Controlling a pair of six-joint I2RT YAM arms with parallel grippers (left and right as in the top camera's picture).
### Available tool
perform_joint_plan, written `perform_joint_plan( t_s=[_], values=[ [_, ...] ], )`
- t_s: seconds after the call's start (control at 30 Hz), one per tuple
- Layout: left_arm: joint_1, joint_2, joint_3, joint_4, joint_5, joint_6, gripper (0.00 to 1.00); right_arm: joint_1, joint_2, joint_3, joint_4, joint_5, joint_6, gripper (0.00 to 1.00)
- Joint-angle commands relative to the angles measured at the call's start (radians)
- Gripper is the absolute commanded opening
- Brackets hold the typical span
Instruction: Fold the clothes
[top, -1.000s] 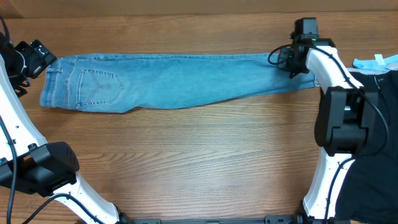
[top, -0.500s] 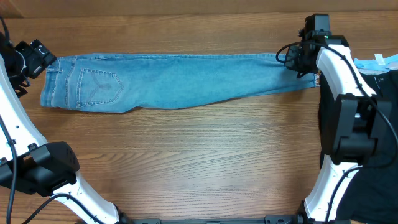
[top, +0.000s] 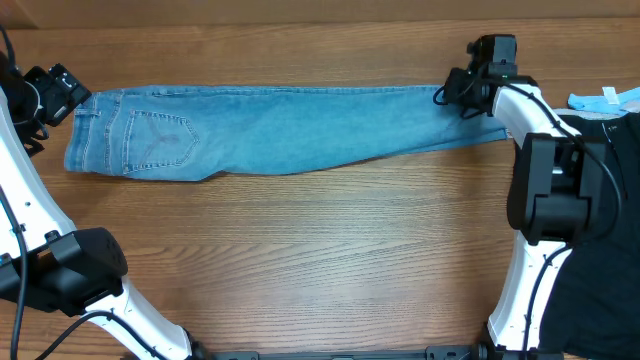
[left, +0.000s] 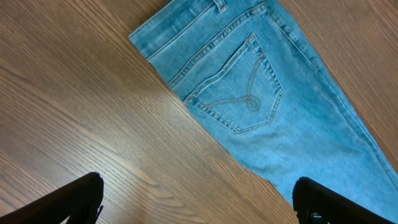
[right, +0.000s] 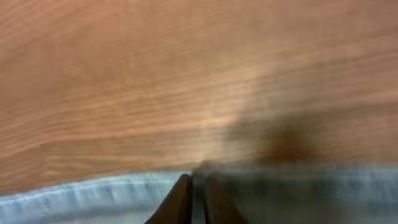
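Currently: jeans (top: 280, 130) stretched flat on surface (top: 320, 250). Right pincer (right: 194, 190) closed but empty over hem (right: 93, 194), at the end farthest from back pocket (left: 239, 93); left pincer (left: 199, 205) released, near that pocket. Advisable: lift hem clear, carry toward pocket, edges aligned.

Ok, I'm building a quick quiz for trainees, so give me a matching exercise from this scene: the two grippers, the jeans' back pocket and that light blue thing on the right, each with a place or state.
Things:
1. left gripper
2. right gripper
3. back pocket
4. light blue object

Places or states:
A. far right, apart from the denim
B. closed but empty, over the hem end of the jeans
C. wide open, holding nothing
D. stitched on by the waistband

Pairs: 1-C; 2-B; 3-D; 4-A
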Motion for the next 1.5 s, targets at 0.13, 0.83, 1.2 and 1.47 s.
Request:
perform_joint_plan(
  t_s=[0.13, 0.83, 1.2, 1.47],
  values=[
    [-0.002, 0.008, -0.001, 0.001, 0.003, 0.009, 1.0, 0.002, -0.078, 0.077, -0.02, -0.144, -0.009, 0.37],
    [-0.002, 0.008, -0.001, 0.001, 0.003, 0.009, 1.0, 0.033, -0.253, -0.061, -0.615, -0.03, 0.379, 0.46],
    [-0.003, 0.009, -0.001, 0.206, 0.046, -0.023, 1.0, -0.03, -0.253, -0.061, -0.637, -0.004, 0.38, 1.0],
    [-0.16, 0.096, -0.001, 0.4, -0.01, -0.367, 0.76, -0.03, -0.253, -0.061, -0.637, -0.004, 0.38, 1.0]
  ],
)
